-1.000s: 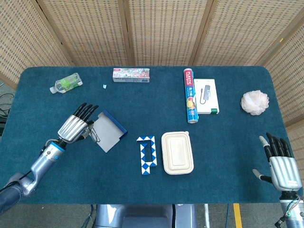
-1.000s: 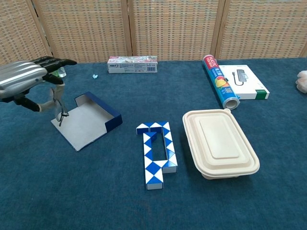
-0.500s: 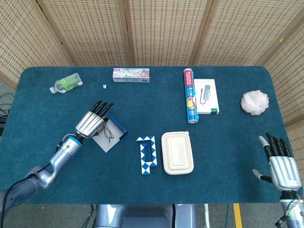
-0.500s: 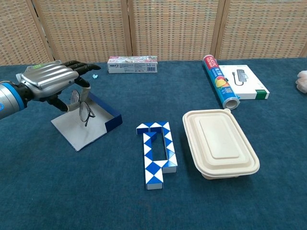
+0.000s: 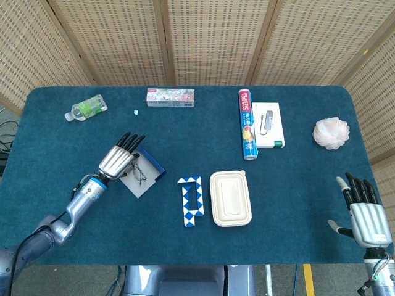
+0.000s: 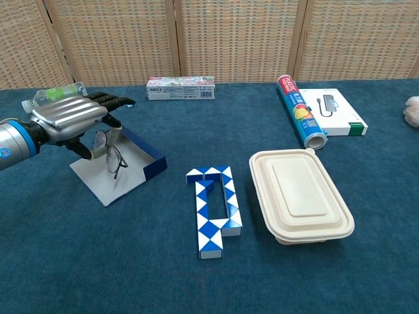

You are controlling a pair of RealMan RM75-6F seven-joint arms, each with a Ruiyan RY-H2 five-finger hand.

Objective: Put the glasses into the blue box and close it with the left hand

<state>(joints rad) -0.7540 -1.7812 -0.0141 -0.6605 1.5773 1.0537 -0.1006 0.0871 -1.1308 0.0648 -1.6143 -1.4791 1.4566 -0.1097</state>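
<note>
Glasses [image 6: 115, 159] hang low over the open blue box [image 6: 124, 163], pinched by the left robot hand [image 6: 71, 116]; whether they touch its floor cannot be told. Release and lid closure remain outstanding. Right robot hand [image 5: 365, 213] hovers spread above the desk [image 5: 290, 179], empty.

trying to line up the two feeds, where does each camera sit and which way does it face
Head view: sits high, looking steeply down on the whole table; shows the left hand with its forearm and the right hand at the lower right edge.
Chest view: sits lower, looking forward across the table toward the wicker screen; shows only the left hand.
Shared: the left hand holding the glasses over the blue box, the snake puzzle and the lunch box.
</note>
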